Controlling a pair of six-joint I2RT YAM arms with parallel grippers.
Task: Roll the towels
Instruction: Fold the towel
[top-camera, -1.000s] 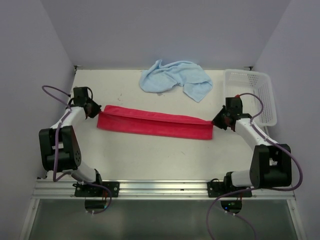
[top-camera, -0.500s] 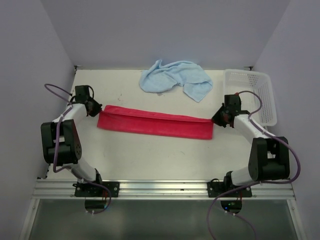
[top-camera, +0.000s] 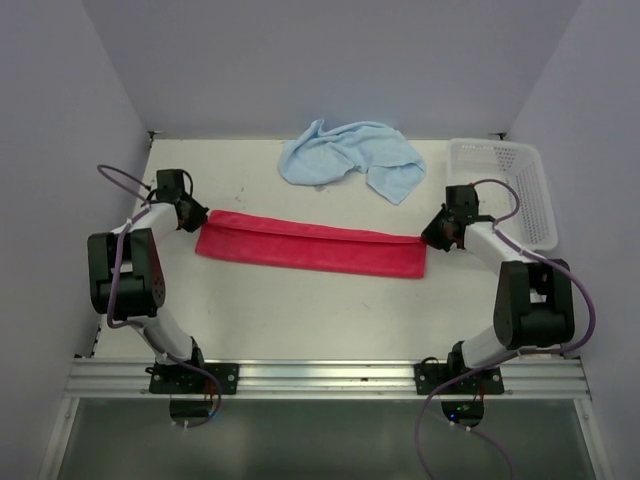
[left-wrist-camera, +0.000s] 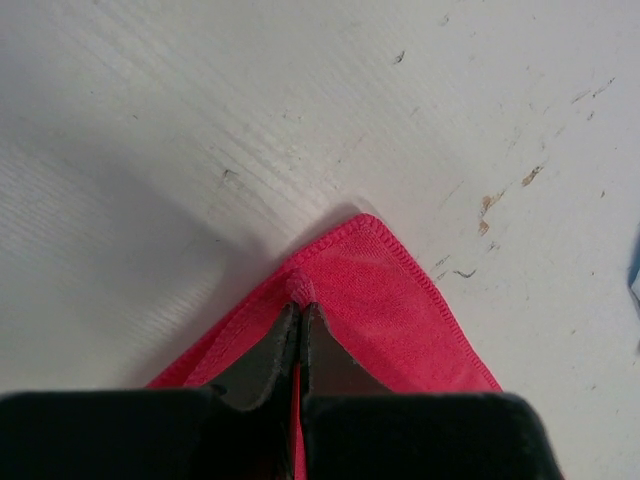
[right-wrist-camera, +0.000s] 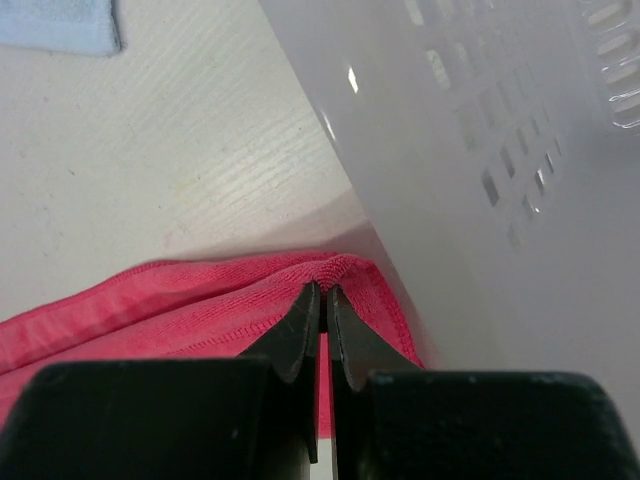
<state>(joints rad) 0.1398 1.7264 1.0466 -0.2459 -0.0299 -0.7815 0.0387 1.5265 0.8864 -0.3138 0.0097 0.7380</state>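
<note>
The red-pink towel (top-camera: 310, 245) lies folded into a long narrow strip across the middle of the table. My left gripper (top-camera: 194, 217) is shut on its left end, pinching a corner of the cloth (left-wrist-camera: 300, 290) between the fingertips. At the other end my right gripper (top-camera: 432, 237) is shut on the towel's right corner (right-wrist-camera: 340, 270), close beside the basket wall. The light blue towel (top-camera: 350, 160) sits crumpled at the back of the table, apart from both grippers.
A white mesh basket (top-camera: 505, 190) stands at the right back edge; its wall (right-wrist-camera: 480, 170) fills the right wrist view just right of the gripper. Side walls close in the table on the left and right.
Both grippers have shifted slightly away from me, carrying the ends of the red-pink towel with them. The strip has slid a little toward the back. The blue towel is unmoved.
</note>
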